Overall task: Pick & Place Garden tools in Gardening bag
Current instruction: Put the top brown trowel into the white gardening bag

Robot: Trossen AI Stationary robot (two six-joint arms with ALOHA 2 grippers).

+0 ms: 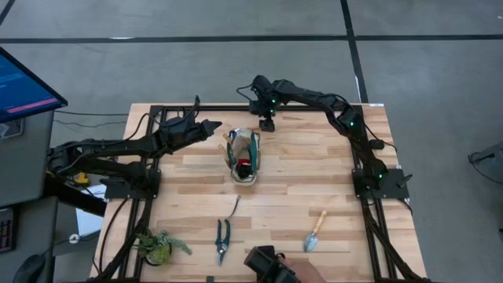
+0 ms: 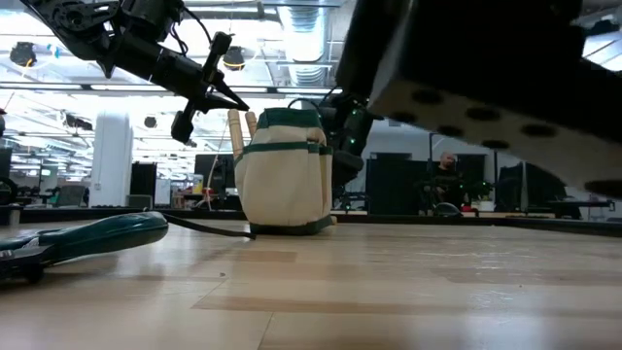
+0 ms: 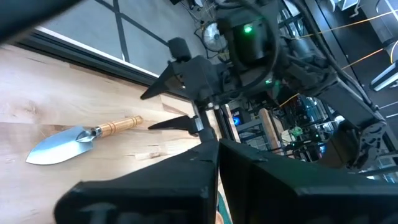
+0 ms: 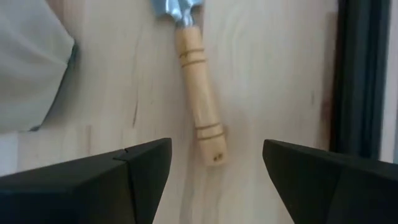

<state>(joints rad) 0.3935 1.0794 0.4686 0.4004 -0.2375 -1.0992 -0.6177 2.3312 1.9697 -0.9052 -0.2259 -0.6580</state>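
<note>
The cream gardening bag (image 1: 244, 157) (image 2: 284, 175) stands upright mid-table with wooden handles and a red piece (image 1: 245, 165) inside. Beyond it a trowel (image 4: 198, 93) (image 3: 81, 140) lies flat near the table's far edge. My right gripper (image 4: 217, 155) (image 1: 267, 123) is open above the trowel's wooden handle, one finger on either side of it, clear of it. My left gripper (image 1: 214, 126) (image 2: 238, 105) hangs shut in the air left of the bag's top, holding nothing. A second trowel (image 1: 316, 232), pruning shears (image 1: 222, 240) and a thin hooked tool (image 1: 234, 208) lie near the front.
A leafy green plant clump (image 1: 157, 245) sits at the front left corner. A dark device (image 1: 266, 263) stands at the front edge. A black frame rail (image 4: 360, 74) runs close beside the far trowel. Bare wood lies right of the bag.
</note>
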